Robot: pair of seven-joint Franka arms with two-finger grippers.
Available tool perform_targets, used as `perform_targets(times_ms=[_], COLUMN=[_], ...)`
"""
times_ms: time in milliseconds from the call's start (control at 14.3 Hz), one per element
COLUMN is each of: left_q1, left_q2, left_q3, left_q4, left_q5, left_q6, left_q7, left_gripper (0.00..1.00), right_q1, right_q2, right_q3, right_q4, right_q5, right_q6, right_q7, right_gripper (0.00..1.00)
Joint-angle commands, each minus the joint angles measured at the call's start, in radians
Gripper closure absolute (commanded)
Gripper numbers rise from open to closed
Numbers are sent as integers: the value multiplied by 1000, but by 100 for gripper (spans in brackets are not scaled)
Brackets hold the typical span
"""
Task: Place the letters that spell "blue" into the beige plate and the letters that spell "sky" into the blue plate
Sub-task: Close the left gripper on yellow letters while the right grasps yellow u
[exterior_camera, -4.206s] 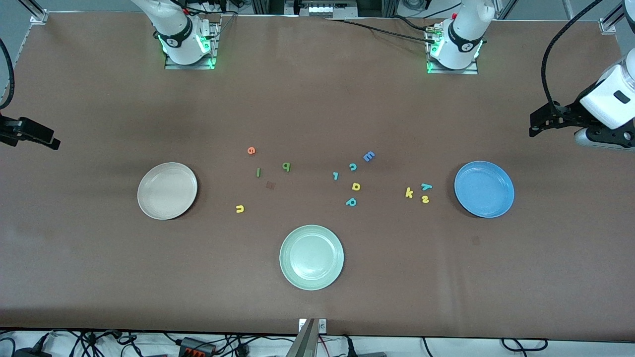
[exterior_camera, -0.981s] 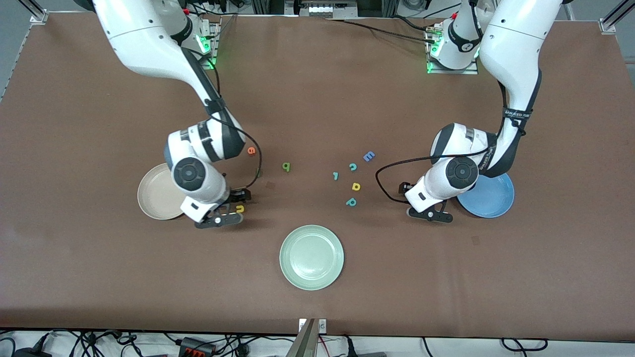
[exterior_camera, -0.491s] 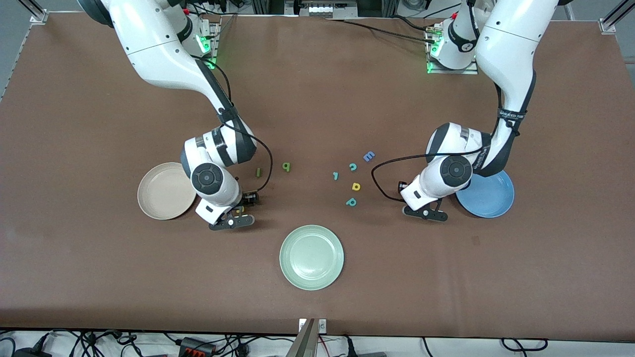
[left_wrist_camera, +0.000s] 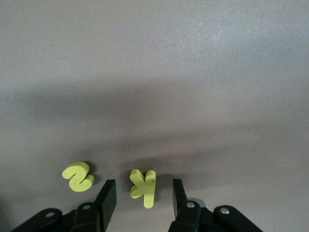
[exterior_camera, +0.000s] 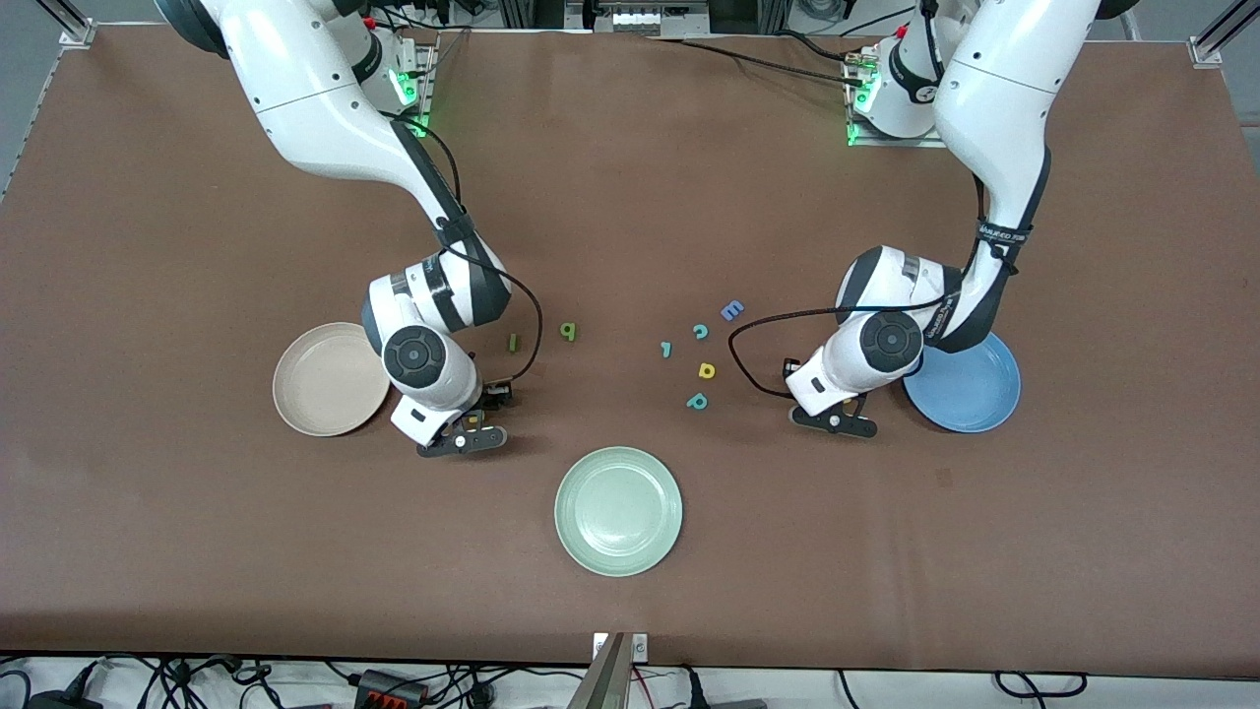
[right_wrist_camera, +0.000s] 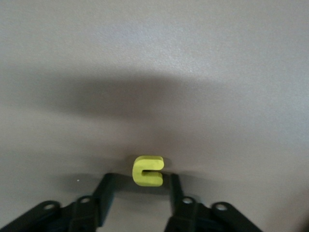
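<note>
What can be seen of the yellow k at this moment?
The yellow k is a small, flat, matte letter that looks like foam, lying flat on the brown table. In the left wrist view it sits between the two fingers of the left gripper, with a gap showing on each side, so no contact is visible. The yellow s lies beside it, apart. In the front view the left arm hides it, next to the blue plate.

Yellow u between the right gripper's fingers

The yellow u (right_wrist_camera: pixel 148 170) lies flat on the grey-looking desk (right_wrist_camera: pixel 154 63), between the two dark fingers (right_wrist_camera: pixel 107 193) of the right gripper (right_wrist_camera: pixel 140 189), with a small gap showing at each side.
</note>
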Motion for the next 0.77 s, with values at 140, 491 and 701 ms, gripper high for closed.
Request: perform_targets(times_ms=[140,491,701], left_q1=[-7,-7,-1], left_q2=[9,3,-16], left_q3=[4,6,6], left_q4=[-6,-38,-35], left_q5=[23,24,24], left_q6=[30,68,49], left_q7=[-2,7,10], left_gripper=[51,83,93], right_q1=[7,-9,-3], right_q2=[14,-15,-21], right_q3=[-7,-10,-8], right_q4=[16,16,9], right_q5=[-1,2,3], right_q6=[2,-2,0], right_q7=[-5,20,26], right_gripper=[77,82,82])
